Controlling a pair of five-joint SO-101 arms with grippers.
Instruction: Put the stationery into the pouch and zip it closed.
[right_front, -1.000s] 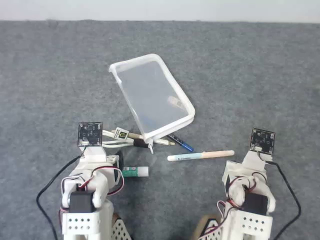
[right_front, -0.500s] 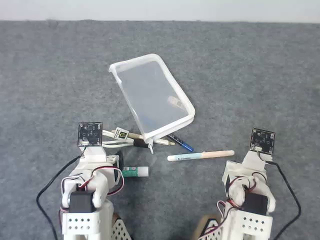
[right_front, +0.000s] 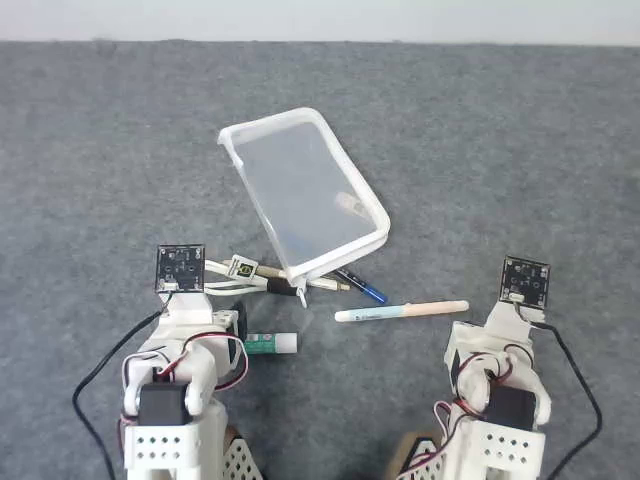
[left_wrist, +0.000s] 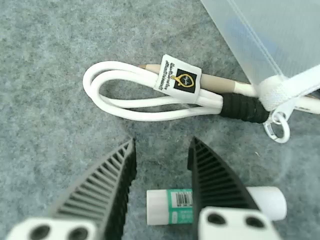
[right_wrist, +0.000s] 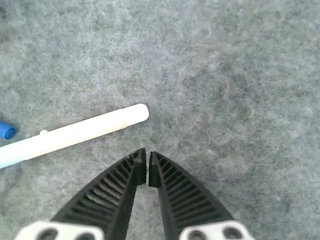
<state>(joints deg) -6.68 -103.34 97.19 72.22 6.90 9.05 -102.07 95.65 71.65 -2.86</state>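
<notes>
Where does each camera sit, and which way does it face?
High view: fixed overhead, looking down on the table and pouch; both arms at the near edge.
Left wrist view: on the left arm, past its open left gripper, facing a cable and glue stick.
Right wrist view: past the shut right gripper, facing a white pen.
Shared: the high view shows those three too.

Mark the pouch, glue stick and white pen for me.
pouch (right_front: 300, 190), high view, middle of its clear face.
glue stick (right_front: 271, 343), high view, middle of the tube.
white pen (right_front: 401, 311), high view, mid-barrel.
</notes>
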